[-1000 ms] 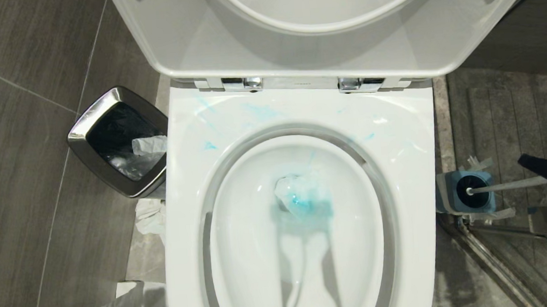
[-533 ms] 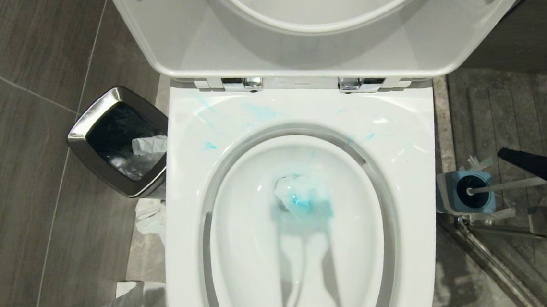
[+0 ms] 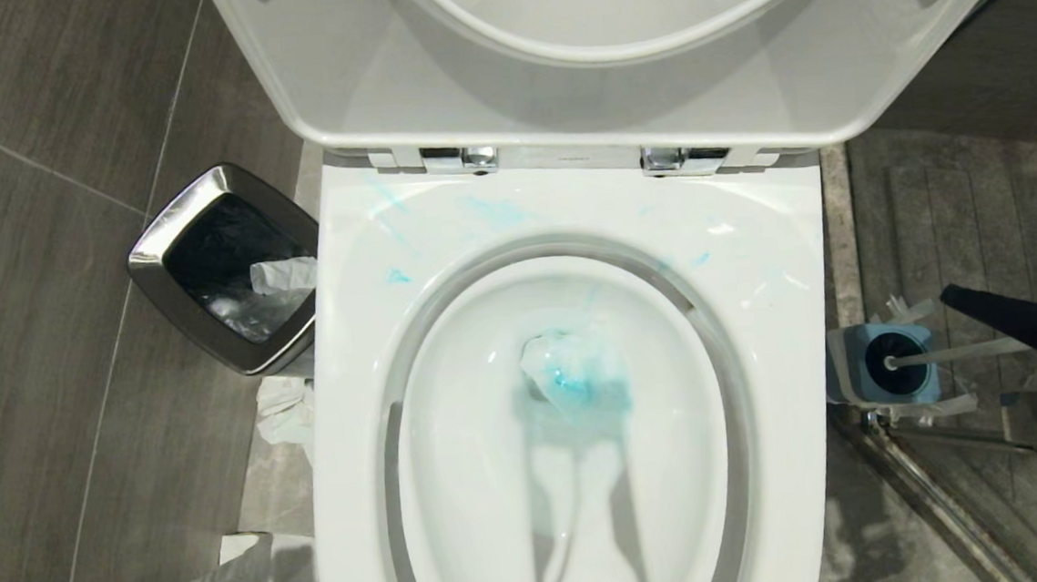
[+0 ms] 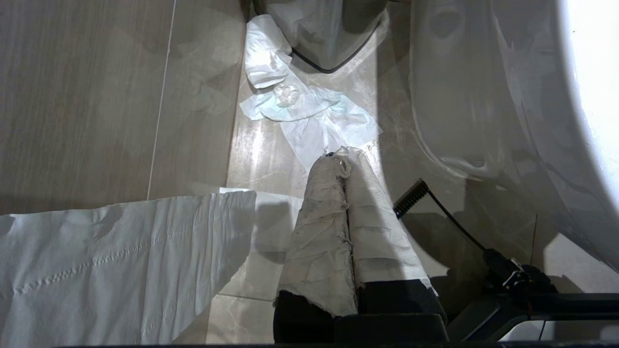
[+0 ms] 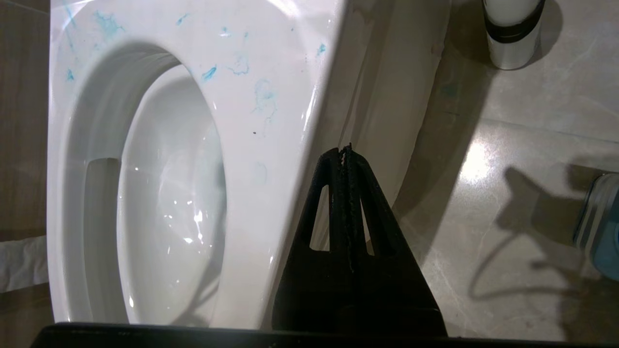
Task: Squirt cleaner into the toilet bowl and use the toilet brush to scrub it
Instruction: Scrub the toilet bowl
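Toilet bowl [image 3: 780, 245]: white, seat and lid raised; the broad rim's right edge runs straight, with a strip of floor between it and the brush holder.
Cleaner [image 3: 571, 383]: turquoise patch at the bottom of the toilet bowl, thin smears on the back rim near the chrome hinges [image 3: 663, 158].
Toilet brush [image 3: 961, 352]: right of the toilet bowl, handle lying almost level, its head in the blue-and-grey holder [image 3: 880, 366].
Right hand [image 3: 962, 298]: black, fingers pressed together and holding nothing, right of the toilet bowl, just above the brush handle (contact cannot be told).
Left hand [image 4: 344, 159]: wrapped in white paper, fingers closed together, low beside the toilet bowl's left flank.
Room to move: open floor right of the toilet bowl, narrowed by a steel bar [image 3: 935, 499] running just below the holder.
Around: steel bin [image 3: 151, 253] with black liner left of the toilet bowl; crumpled paper [image 3: 283, 417] on the floor between them.
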Available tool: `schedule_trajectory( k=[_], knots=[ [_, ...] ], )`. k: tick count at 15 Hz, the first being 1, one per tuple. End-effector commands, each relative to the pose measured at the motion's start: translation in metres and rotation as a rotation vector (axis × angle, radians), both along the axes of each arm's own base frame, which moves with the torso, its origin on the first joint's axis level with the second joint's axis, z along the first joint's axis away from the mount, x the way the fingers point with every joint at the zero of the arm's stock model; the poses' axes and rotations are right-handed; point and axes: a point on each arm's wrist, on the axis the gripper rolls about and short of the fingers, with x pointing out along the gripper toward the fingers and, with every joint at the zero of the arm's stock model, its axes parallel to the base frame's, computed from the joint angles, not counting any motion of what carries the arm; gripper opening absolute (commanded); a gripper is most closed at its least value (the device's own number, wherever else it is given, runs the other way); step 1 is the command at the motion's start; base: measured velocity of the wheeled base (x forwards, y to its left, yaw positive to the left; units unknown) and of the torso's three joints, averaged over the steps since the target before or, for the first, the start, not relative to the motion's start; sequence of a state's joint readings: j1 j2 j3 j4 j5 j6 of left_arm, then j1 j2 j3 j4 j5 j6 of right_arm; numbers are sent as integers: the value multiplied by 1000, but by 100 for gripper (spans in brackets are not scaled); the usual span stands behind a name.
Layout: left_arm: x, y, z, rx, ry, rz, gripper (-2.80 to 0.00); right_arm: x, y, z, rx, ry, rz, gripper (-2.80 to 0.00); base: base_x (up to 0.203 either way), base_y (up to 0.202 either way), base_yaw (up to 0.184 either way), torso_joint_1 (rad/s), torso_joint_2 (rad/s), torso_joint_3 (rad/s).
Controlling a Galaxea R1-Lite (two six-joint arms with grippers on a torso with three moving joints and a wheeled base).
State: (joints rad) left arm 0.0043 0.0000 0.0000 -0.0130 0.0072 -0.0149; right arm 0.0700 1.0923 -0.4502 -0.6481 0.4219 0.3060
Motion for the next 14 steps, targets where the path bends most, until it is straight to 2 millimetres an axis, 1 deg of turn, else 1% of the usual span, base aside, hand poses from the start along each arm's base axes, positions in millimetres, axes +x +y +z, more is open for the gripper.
schedule_trajectory(
  k=[1,8,11,14],
  knots=[
    [1,0,-2,0,7,1,-280,-1,0,1,3,-8,4,-280,0,0,0,0,0,0],
    [1,0,-2,0,7,1,-280,-3,0,2,3,-16,1,-280,0,0,0,0,0,0],
    [1,0,-2,0,7,1,-280,-8,-1,0,4,-18,-10,-280,0,0,0,0,0,0],
    [1,0,-2,0,7,1,-280,-11,-1,2,3,-33,-10,-280,0,0,0,0,0,0]
  ],
)
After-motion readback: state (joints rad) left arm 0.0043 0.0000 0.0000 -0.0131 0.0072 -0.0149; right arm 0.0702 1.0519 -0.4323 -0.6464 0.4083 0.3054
